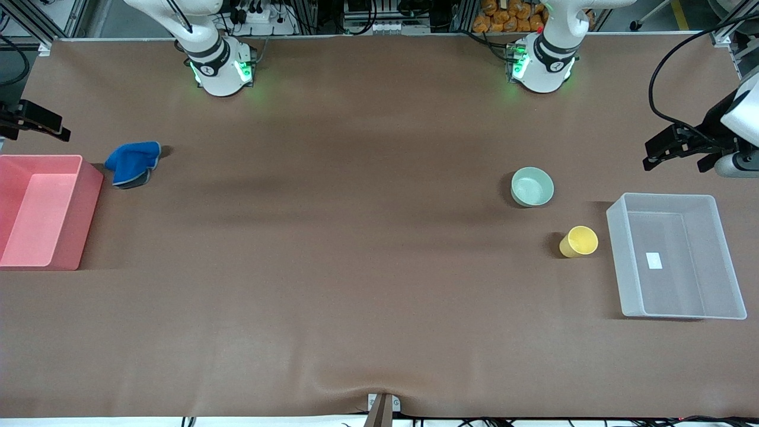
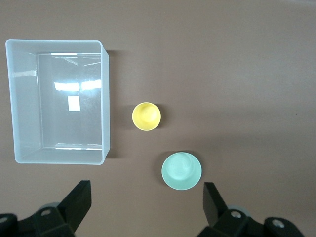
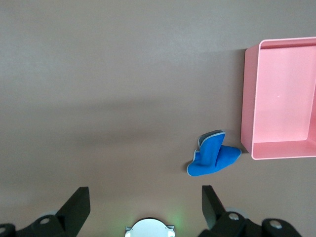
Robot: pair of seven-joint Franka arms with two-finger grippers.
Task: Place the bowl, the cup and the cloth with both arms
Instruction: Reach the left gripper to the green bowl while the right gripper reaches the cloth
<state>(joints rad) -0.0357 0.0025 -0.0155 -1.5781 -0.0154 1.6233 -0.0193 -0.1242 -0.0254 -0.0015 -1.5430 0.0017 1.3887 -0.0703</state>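
Note:
The pale green bowl point(image 1: 532, 186) point(image 2: 181, 170) stands upright toward the left arm's end of the table. The yellow cup point(image 1: 579, 241) point(image 2: 146, 116) stands nearer to the front camera than the bowl, beside the clear bin. The blue cloth point(image 1: 134, 163) point(image 3: 213, 157) lies crumpled toward the right arm's end, beside the pink bin. My left gripper point(image 1: 679, 155) point(image 2: 146, 197) hangs high over the table's end by the clear bin, open and holding nothing. My right gripper point(image 1: 37, 121) point(image 3: 144, 195) hangs high over the table's end above the pink bin, open with nothing in it.
A clear plastic bin point(image 1: 616, 261) point(image 2: 106, 98) sits at the left arm's end, and a pink bin point(image 1: 89, 219) point(image 3: 248, 98) at the right arm's end. Both hold nothing. The arms' bases point(image 1: 222, 71) point(image 1: 542, 68) stand along the table's back edge. Brown tabletop stretches between the bins.

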